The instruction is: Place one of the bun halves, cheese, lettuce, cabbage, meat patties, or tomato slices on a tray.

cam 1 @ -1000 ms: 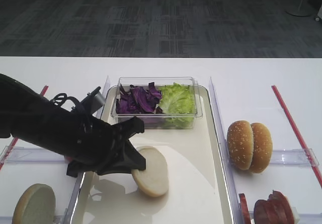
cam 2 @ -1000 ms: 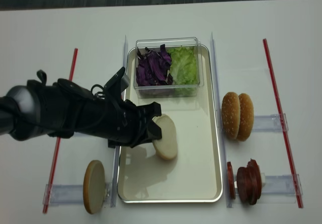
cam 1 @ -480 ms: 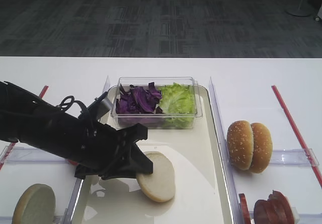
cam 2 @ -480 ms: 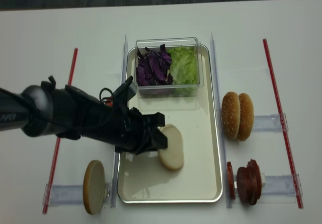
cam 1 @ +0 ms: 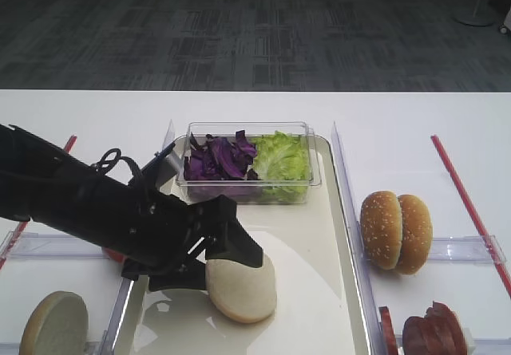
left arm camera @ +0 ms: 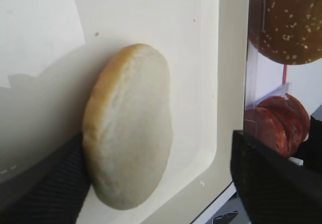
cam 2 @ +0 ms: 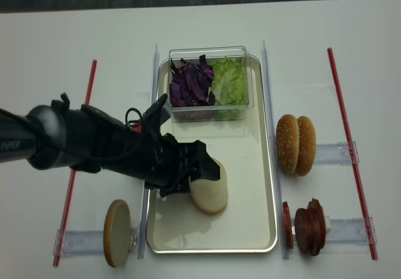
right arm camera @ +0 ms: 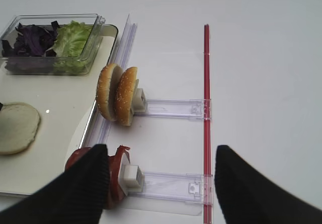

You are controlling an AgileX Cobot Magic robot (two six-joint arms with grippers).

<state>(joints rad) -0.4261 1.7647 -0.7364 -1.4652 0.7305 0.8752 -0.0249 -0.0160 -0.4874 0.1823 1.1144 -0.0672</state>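
Exterior high view: a bun half (cam 1: pixel 241 285) lies flat, cut face up, on the cream tray (cam 1: pixel 319 291), toward its left-centre. The left gripper (cam 1: pixel 219 251) straddles the bun half's left part with its jaws spread apart, one finger (cam 1: pixel 234 242) lying over the bun half's upper edge; the left wrist view shows the bun half (left arm camera: pixel 128 126) resting on the tray floor between the two dark fingers. At the tray's far end a clear tub (cam 1: pixel 307 181) holds purple cabbage (cam 1: pixel 215 157) beside green lettuce (cam 1: pixel 279 155). Right of the tray, on the white bench (cam 1: pixel 415 132), two sesame buns (cam 1: pixel 396 231) stand on edge in a holder, with tomato slices (cam 1: pixel 431 333) nearer the camera. A second bun half (cam 1: pixel 54 323) stands left of the tray. In the right wrist view the right gripper (right arm camera: pixel 158 183) hangs over the bench with its fingers set wide, holding nothing.
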